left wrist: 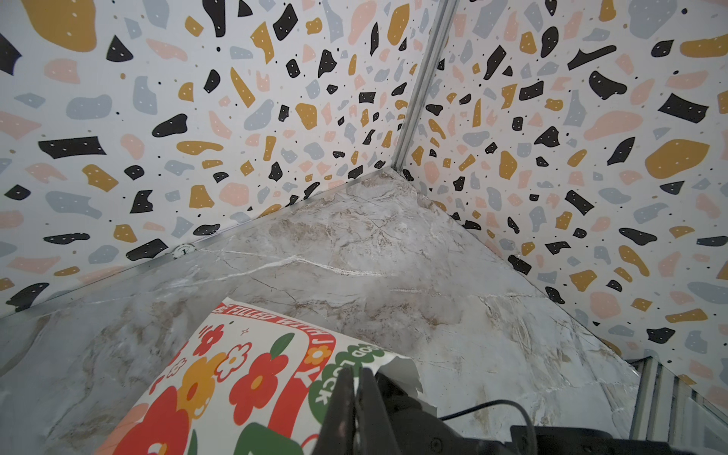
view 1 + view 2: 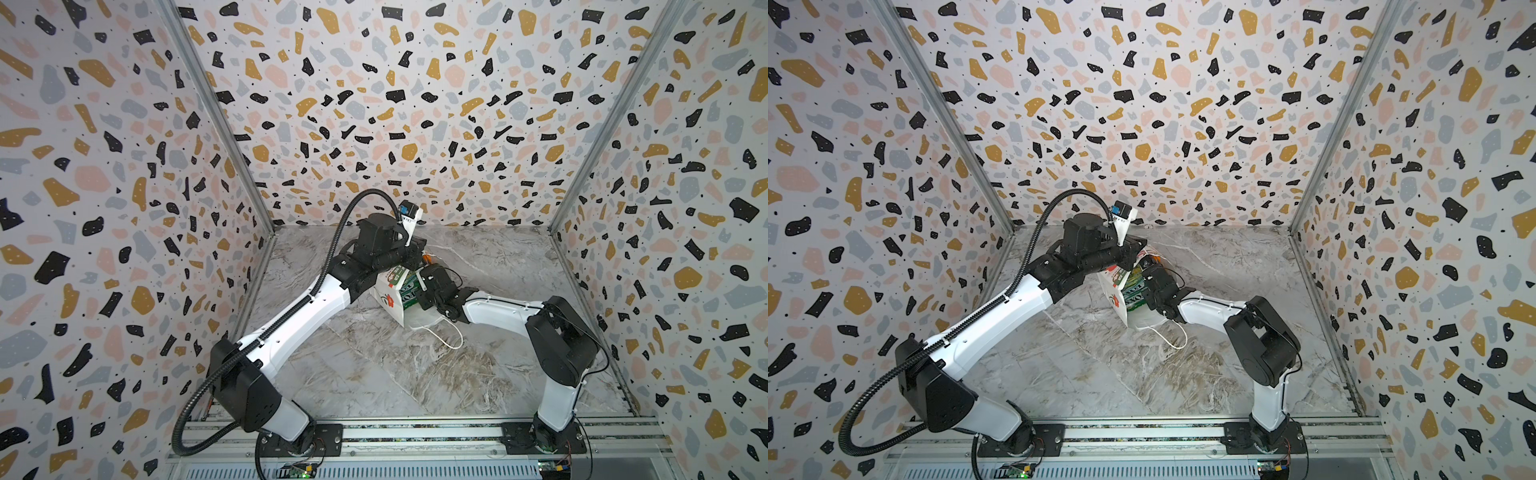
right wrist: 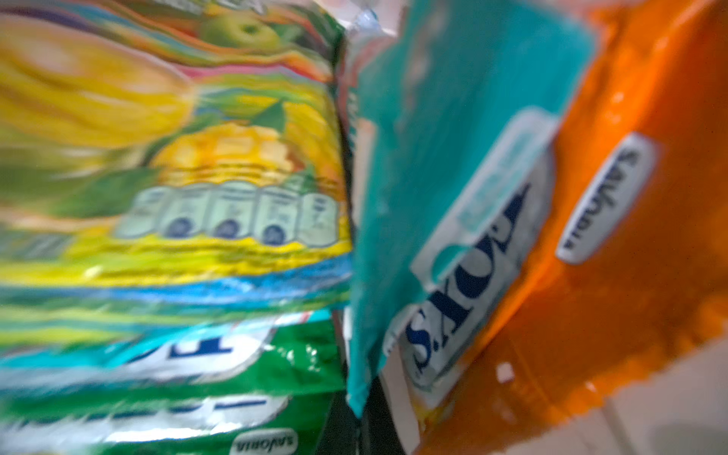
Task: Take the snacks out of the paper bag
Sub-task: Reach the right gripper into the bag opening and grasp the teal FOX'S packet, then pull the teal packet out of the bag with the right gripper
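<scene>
Snacks point(image 3: 177, 177) sit packed inside the paper bag point(image 2: 388, 300), which lies tipped over near the middle of the marbled surface point(image 2: 374, 374), toward the back wall, with its mouth turned to the right arm.

On the left, the left end effector point(image 1: 356, 380) reaches over the bag from above. In the left wrist view its fingers are pressed together on the bag's crumpled white top edge, pinching the paper. The bag's side is white, printed with red and orange flowers, green stems, a red band of white lettering and a green scalloped badge. A thin white cord handle point(image 2: 436, 338) trails loose on the surface just in front of the mouth.

In both top views a green packet point(image 2: 409, 291) with white lettering shows in the opening. Close up in the right wrist view the snacks are glossy and crowded edge to edge: a green-yellow one with fruit pictures, a teal packet point(image 3: 433, 138) beside a white oval reading "FOX'S", and an orange packet point(image 3: 650, 295) with a small white oval.

On the right, the right end effector point(image 2: 423, 284) is pushed into the bag's mouth, its tips hidden among the packets. It is closed; whether a packet is caught between its fingers cannot be told.
</scene>
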### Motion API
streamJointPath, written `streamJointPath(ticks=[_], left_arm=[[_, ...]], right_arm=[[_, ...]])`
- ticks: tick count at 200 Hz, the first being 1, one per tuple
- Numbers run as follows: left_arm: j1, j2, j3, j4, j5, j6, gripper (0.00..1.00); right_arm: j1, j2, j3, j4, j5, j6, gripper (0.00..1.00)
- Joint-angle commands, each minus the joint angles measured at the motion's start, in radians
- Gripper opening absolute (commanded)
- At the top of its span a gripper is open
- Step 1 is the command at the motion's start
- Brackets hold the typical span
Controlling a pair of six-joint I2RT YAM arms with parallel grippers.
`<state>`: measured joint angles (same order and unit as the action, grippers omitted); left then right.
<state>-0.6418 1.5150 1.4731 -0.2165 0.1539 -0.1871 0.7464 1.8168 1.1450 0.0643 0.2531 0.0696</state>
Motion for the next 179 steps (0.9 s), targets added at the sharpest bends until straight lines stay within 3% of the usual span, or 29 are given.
streamJointPath(ticks=[1, 107, 179], left_arm=[[-0.001, -0.003, 0.017, 0.082, -0.058, -0.027, 0.0], [-0.001, 0.022, 0.009, 0.088, -0.102, -0.073, 0.0], [-0.002, 0.027, 0.005, 0.086, -0.074, -0.086, 0.0]], right_arm=[[0.002, -0.117, -0.043, 0.033, -0.09, 0.0, 0.0], [0.002, -0.414, -0.202, -0.022, -0.183, -0.015, 0.0], [0.002, -0.584, -0.196, -0.115, -0.238, -0.047, 0.0]])
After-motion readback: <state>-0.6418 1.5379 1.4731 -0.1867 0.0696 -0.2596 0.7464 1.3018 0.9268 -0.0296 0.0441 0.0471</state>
